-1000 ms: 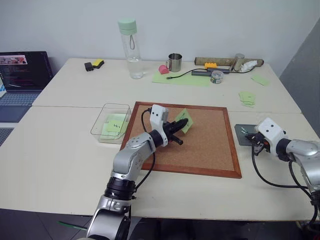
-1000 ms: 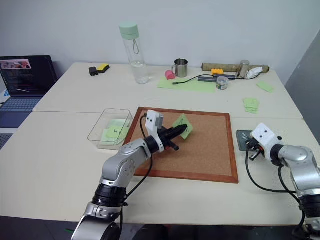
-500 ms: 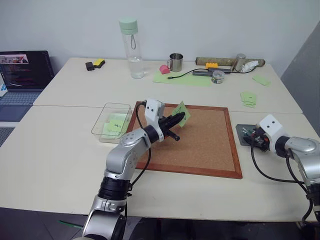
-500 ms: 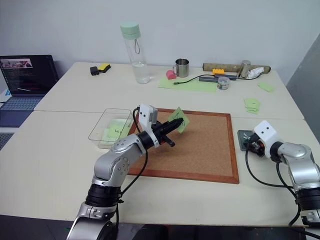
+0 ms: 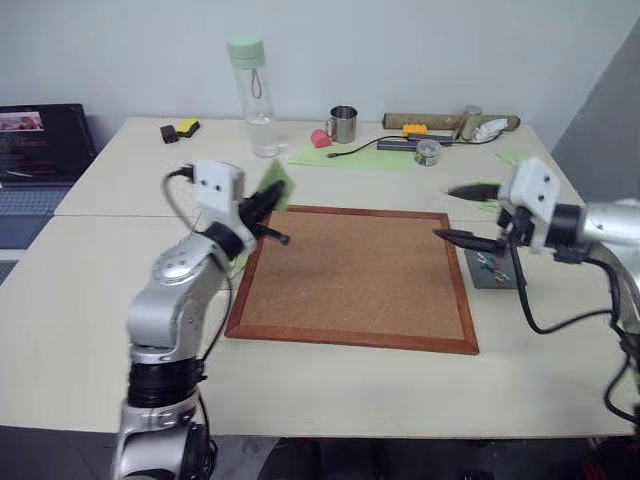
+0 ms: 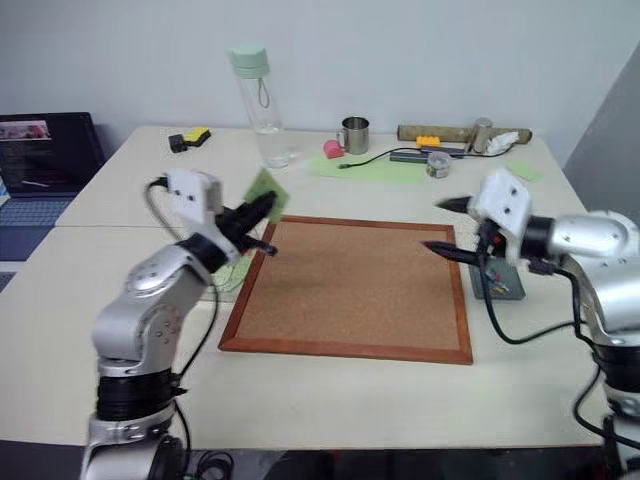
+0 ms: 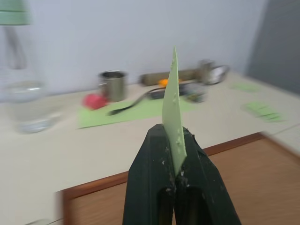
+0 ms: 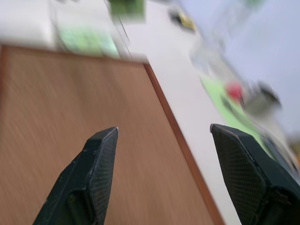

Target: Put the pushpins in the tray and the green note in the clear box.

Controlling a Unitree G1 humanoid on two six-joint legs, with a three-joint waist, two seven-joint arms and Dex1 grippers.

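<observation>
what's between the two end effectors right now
In the head views, bare brown corkboard spans between the left end effector, pinching the light green square note, and the open right end effector.

The corkboard (image 5: pixel 355 275) lies mid-surface (image 5: pixel 90 300); the tray (image 5: pixel 490 270) sits just right of it with pushpins (image 5: pixel 487 263) in it. The left pincer (image 5: pixel 268 200) holds the green note (image 5: pixel 272 186) above the board's far left corner. Bottle (image 5: pixel 248 95) and cup (image 5: pixel 343 124) stand far behind; a laptop (image 5: pixel 40 140) lies far left
</observation>
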